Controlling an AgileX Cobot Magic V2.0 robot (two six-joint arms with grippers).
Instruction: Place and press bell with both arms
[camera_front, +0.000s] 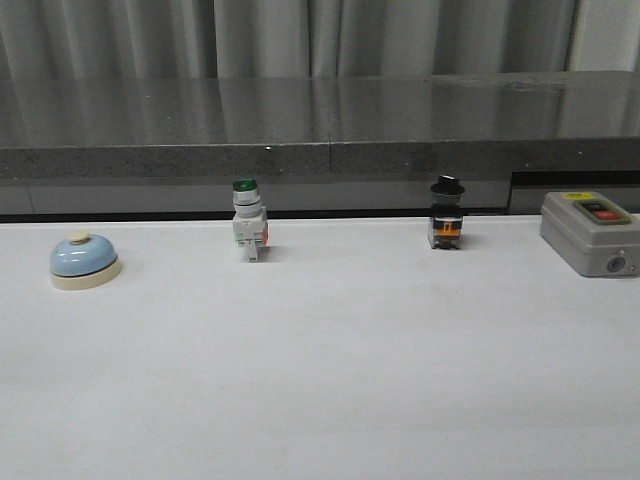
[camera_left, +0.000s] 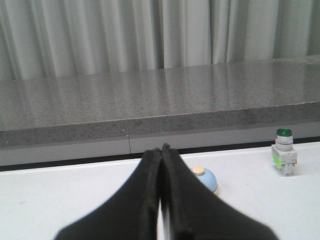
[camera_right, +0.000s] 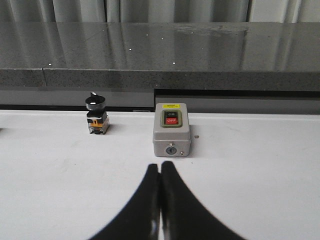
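Note:
The light-blue bell with a cream base and cream button stands upright on the white table at the far left. In the left wrist view the bell shows partly behind my left gripper, which is shut and empty, short of the bell. My right gripper is shut and empty, a short way before the grey box. Neither arm shows in the front view.
A green-capped white switch stands left of centre at the back of the white table, and shows in the left wrist view. A black knob switch and a grey button box stand to the right. A dark grey ledge runs behind.

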